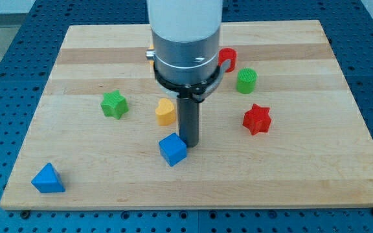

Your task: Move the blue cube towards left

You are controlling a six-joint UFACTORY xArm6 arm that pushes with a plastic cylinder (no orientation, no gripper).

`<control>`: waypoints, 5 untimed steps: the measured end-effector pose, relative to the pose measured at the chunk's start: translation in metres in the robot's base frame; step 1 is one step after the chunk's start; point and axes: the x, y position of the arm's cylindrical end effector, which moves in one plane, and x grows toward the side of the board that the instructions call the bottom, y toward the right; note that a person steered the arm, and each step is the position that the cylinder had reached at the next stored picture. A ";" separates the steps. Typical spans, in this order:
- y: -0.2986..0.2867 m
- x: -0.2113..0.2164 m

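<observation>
- Several blocks on wooden board (290, 175).
- Blue cube (173, 149) near bottom centre, touching my tip (190, 143) at its right.
- No gripper: bare rod only.
- Yellow heart (165, 112) just above.

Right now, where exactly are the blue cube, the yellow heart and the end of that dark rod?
blue cube (172, 149): camera view, on its top face.
yellow heart (165, 112): camera view, middle of its top.
my tip (190, 143): camera view, the rod's very end, beside the cube's right edge.
</observation>
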 end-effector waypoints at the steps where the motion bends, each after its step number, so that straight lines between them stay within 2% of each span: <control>1: -0.005 -0.002; 3: -0.005 0.021; 5: -0.005 0.025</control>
